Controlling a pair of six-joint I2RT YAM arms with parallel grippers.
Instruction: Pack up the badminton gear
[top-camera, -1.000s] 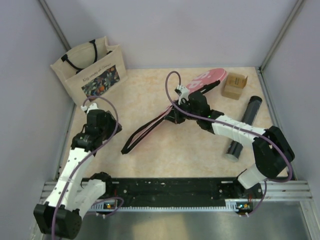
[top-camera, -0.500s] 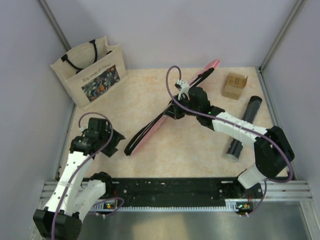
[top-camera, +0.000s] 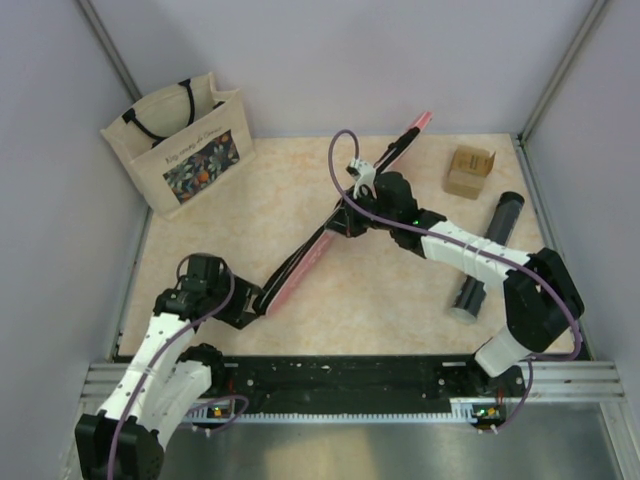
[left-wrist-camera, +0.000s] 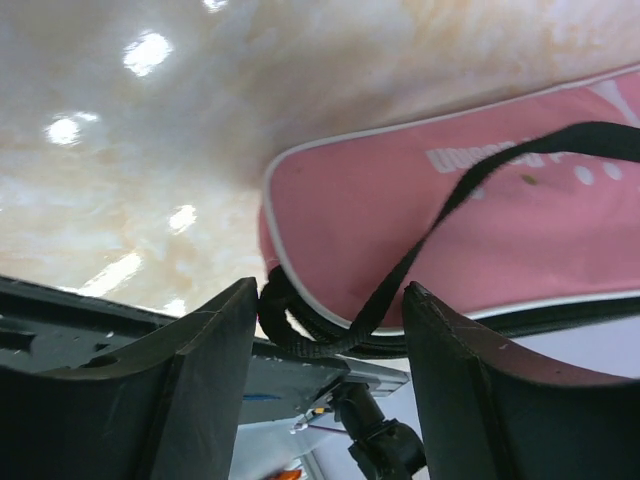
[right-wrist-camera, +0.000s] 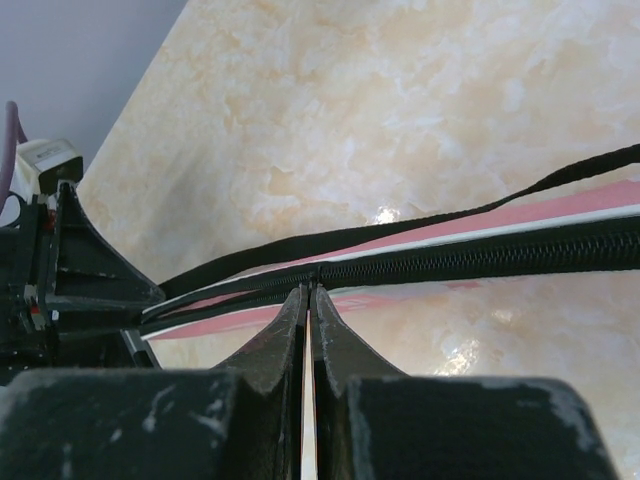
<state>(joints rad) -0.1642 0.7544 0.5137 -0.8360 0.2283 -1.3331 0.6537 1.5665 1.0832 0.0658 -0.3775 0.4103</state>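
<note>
The long pink cover stands on its edge, running from the table's back middle to the front left. My right gripper is shut on its black zipper edge near the middle; in the right wrist view the closed tips pinch the zipper line of the cover. My left gripper is open at the cover's near end; in the left wrist view the pink end and its looped black strap lie between the spread fingers. The dark tube lies at the right. Rackets and shuttlecocks are not visible.
A beige floral tote bag stands at the back left. A small brown cardboard box sits at the back right, just beyond the tube. The black base rail runs along the near edge.
The cover has turned a little further on edge in my right gripper. My left arm has swung down and right, bringing its open gripper to the cover's near end.
</note>
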